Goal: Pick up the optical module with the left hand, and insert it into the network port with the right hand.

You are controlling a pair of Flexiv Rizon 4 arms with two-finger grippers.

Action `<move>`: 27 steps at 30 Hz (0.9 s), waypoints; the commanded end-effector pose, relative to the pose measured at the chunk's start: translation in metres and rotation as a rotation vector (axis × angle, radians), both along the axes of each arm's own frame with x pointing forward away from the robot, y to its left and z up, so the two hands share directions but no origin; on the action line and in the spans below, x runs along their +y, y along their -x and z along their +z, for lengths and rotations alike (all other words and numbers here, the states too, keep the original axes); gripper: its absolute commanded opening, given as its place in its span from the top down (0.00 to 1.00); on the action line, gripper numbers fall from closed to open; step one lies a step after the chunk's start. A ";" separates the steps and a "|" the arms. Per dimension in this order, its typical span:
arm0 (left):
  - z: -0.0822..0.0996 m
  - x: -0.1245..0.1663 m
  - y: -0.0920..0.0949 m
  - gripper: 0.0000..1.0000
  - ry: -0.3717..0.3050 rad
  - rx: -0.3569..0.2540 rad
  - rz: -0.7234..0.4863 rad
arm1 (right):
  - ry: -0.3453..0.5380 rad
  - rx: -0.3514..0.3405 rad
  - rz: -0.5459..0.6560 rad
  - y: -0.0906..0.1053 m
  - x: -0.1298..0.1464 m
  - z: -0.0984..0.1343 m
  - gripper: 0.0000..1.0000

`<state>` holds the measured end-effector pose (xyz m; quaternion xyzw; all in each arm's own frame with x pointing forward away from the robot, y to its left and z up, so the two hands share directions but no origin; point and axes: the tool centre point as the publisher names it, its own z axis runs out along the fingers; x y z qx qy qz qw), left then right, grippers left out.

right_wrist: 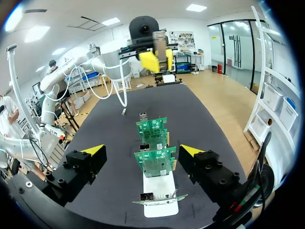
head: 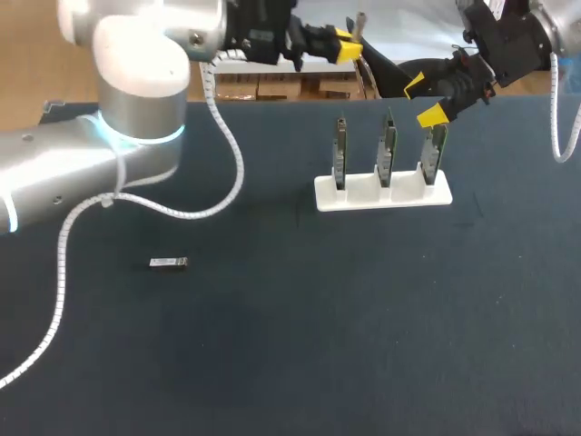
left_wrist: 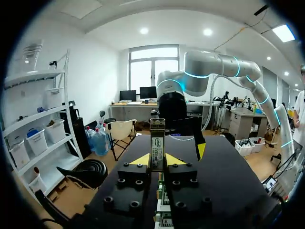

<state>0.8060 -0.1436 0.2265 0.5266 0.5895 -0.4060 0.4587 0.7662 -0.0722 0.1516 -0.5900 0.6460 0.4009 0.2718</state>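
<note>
Dark navy table (head: 363, 318); white rack (head: 381, 194); green circuit boards (right_wrist: 153, 162); silver optical module (left_wrist: 157, 143) with white label; black right gripper (right_wrist: 142, 150) with yellow fingertips (right_wrist: 93, 150); white-and-silver left arm (head: 136, 54) with cyan ring.

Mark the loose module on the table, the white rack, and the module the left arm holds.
loose module (head: 169, 263): head view, middle of its body.
white rack (head: 363, 198): head view, bare front of its base.
held module (left_wrist: 157, 143): left wrist view, its labelled face.
</note>
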 end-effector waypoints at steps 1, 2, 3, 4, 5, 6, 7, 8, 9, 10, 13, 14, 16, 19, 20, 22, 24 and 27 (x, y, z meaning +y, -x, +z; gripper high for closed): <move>-0.007 -0.017 0.002 1.00 0.071 -0.021 -0.009 | 0.002 -0.002 -0.003 0.001 0.000 0.000 0.00; -0.008 -0.020 0.004 1.00 0.084 -0.011 -0.016 | 0.002 -0.002 -0.003 0.001 0.000 0.000 0.00; -0.009 -0.024 0.006 1.00 0.087 -0.004 -0.017 | 0.002 -0.002 -0.003 0.001 0.000 0.000 0.00; -0.011 -0.026 0.007 1.00 0.090 0.000 -0.019 | 0.002 -0.002 -0.003 0.001 0.000 0.000 0.00; -0.011 -0.028 0.009 1.00 0.101 0.006 -0.023 | 0.002 -0.002 -0.003 0.001 0.000 0.000 0.00; -0.012 -0.029 0.011 1.00 0.105 0.009 -0.025 | 0.002 -0.002 -0.003 0.001 0.000 0.000 0.00; -0.013 -0.030 0.012 1.00 0.108 0.012 -0.025 | 0.002 -0.002 -0.003 0.001 0.000 0.000 0.00; -0.014 -0.031 0.014 1.00 0.115 0.021 -0.021 | 0.002 -0.002 -0.003 0.001 0.000 0.000 0.00; -0.016 -0.032 0.015 1.00 0.118 0.025 -0.020 | 0.002 -0.002 -0.003 0.001 0.000 0.000 0.00; -0.017 -0.033 0.017 1.00 0.121 0.030 -0.019 | 0.002 -0.002 -0.003 0.001 0.000 0.000 0.00; -0.022 -0.037 0.023 1.00 0.118 0.031 -0.021 | 0.002 -0.002 -0.003 0.001 0.000 0.000 0.00; -0.023 -0.038 0.024 1.00 0.117 0.028 -0.023 | 0.002 -0.002 -0.003 0.001 0.000 0.000 0.00; -0.024 -0.040 0.026 1.00 0.131 0.022 -0.039 | 0.002 -0.002 -0.003 0.001 0.000 0.000 0.00; -0.027 -0.042 0.030 1.00 0.138 0.020 -0.042 | 0.002 -0.002 -0.003 0.001 0.000 0.000 0.00; -0.028 -0.043 0.031 1.00 0.138 0.019 -0.040 | 0.002 -0.002 -0.003 0.001 0.000 0.000 0.00; -0.030 -0.043 0.033 1.00 0.143 0.021 -0.034 | 0.002 -0.002 -0.003 0.001 0.000 0.000 0.00; -0.032 -0.043 0.035 1.00 0.166 0.045 -0.026 | 0.002 -0.002 -0.003 0.001 0.000 0.000 0.00; -0.035 -0.043 0.037 1.00 0.154 0.046 -0.020 | 0.002 -0.002 -0.003 0.001 0.000 0.000 0.00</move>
